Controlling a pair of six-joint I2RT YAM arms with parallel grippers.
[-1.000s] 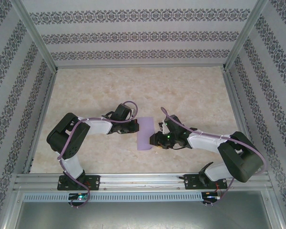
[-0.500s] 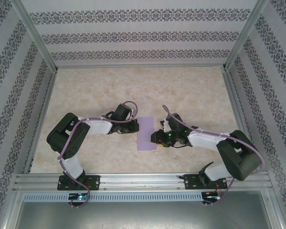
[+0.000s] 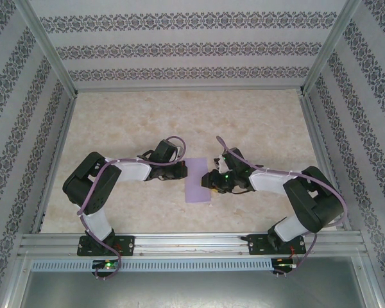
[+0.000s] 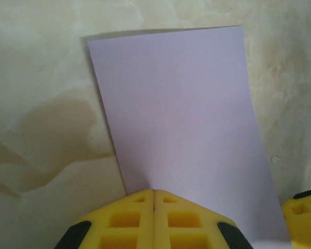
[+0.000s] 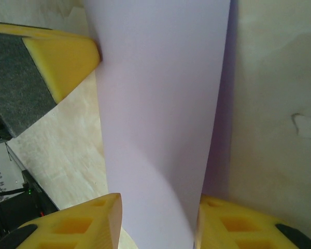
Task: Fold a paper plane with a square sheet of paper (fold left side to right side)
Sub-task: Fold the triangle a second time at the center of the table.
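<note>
Folded lavender sheet lying between my two sets of fingers on the table

The sheet of paper (image 3: pixel 197 186) lies on the marbled table (image 3: pixel 256 122) as a narrow, plain lavender rectangle, about midway between my two arms and with its long sides running away from my bases. My left fingers (image 4: pixel 135 220) are pressed together with only a seam between them, and their yellow tips sit over the sheet's left edge, toward its far end. My right fingers (image 5: pixel 78 225) are spread, one yellow tip on each side of the strip, which nearly fills the gap between them. I cannot tell whether they touch its edges. From my right wrist the paper shows a soft curved shadow near those tips, and a tip of my left fingers touches its left edge.
</note>
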